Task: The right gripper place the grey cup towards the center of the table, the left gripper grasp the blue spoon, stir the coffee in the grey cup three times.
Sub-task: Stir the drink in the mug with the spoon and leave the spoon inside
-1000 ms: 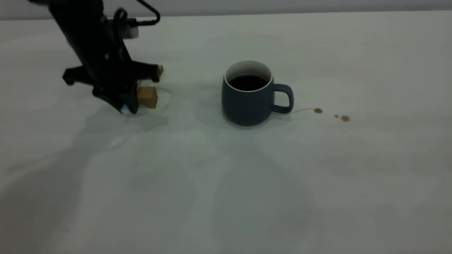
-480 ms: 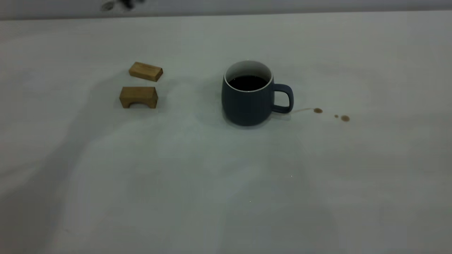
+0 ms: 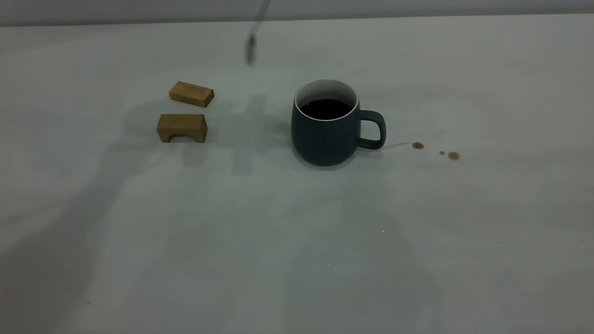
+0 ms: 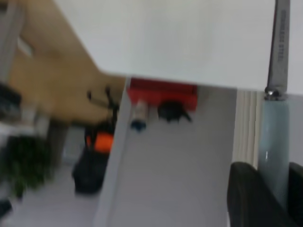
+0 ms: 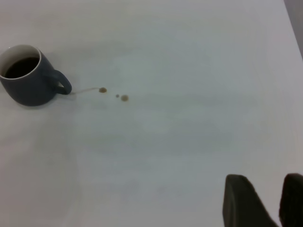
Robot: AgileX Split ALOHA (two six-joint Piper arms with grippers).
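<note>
Now — left pincer [image 4: 275, 189] clamped on blue spoon [image 4: 274, 137]; right pincer [image 5: 265, 201] apart; grey cup [image 3: 327, 125] upright

The exterior camera looks from my own side across the pale grey-white tabletop [image 3: 297, 260]; my right wrist camera, high above, shares its dark blue-grey mug [image 3: 327, 134].

Two wooden blocks [image 3: 188, 111] stand left of the grey cup [image 3: 327, 127].

The upright grey cup [image 3: 326, 124] holds dark coffee [image 3: 326, 108]; the blue spoon [image 3: 251, 48] hangs above the table [image 3: 297, 241].
</note>
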